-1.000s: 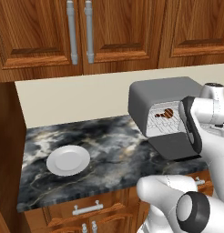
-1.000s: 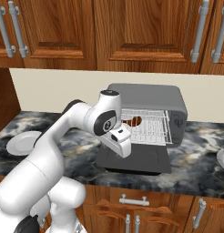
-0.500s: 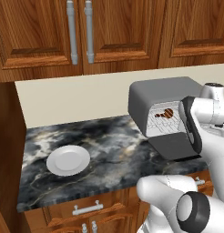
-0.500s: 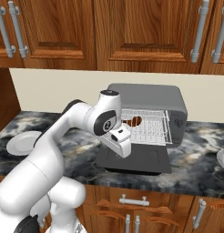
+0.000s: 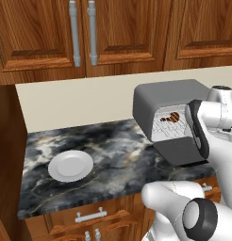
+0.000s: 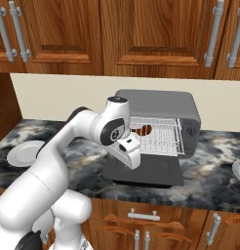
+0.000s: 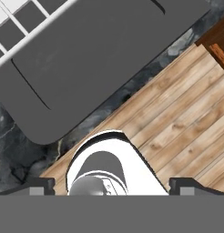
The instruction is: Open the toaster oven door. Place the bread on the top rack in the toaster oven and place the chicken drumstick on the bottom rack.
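So from where I'm sitting the toaster oven [image 6: 156, 114] is on the dark marble counter [image 5: 113, 155] against the back wall, and the toaster oven door [image 6: 144, 170] is already dropped flat, lying out over the counter toward the near edge. The gripper [image 7: 111, 187] is hanging just above and in front of that door, fingers spread as wide as they go and nothing between them. In the hand view the finger tips [image 7: 38, 185] sit over the wood floor with the door's rounded near corner right beyond them.

Inside I can see the chicken drumstick [image 6: 146, 129] at the left end of a wire rack [image 6: 158, 136], just behind my wrist. It shows dark brown; I can't tell which shelf it's on, and I can't make out the bread.

Rest of the counter: a white plate [image 5: 70, 165] well to the left, with a wide bare patch of marble between it and the oven. Wooden wall cabinets [image 5: 89, 33] hang overhead, drawers [image 6: 146, 215] below the counter edge
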Tool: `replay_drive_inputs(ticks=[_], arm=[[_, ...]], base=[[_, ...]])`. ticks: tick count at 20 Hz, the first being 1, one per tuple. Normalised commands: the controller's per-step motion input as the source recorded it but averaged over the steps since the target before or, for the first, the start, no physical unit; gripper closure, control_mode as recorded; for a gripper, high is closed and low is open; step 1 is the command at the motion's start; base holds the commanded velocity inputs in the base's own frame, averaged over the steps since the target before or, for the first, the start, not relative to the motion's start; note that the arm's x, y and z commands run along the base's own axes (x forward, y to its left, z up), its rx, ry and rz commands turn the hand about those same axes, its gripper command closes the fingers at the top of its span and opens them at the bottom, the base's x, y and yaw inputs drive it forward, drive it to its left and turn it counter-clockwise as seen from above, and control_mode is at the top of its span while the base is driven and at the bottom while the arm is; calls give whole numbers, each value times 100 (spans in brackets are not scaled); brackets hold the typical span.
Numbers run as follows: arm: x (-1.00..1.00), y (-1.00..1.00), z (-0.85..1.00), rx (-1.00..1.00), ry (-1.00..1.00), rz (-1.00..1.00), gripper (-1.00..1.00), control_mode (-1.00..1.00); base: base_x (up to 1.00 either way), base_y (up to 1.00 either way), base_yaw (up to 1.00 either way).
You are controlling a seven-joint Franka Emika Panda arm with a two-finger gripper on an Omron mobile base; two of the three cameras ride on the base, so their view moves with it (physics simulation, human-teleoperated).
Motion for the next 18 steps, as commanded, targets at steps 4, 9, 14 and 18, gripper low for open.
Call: replay_drive_inputs(ticks=[4, 9, 14, 18], arm=[[0, 0, 0, 0, 0, 0, -100, 100], [0, 0, 0, 0, 0, 0, -100, 100], [0, 0, 0, 0, 0, 0, -100, 100], [0, 0, 0, 0, 0, 0, -100, 100]], base=[[0, -6, 0], [0, -50, 3], [1, -61, 0], [4, -63, 0]])
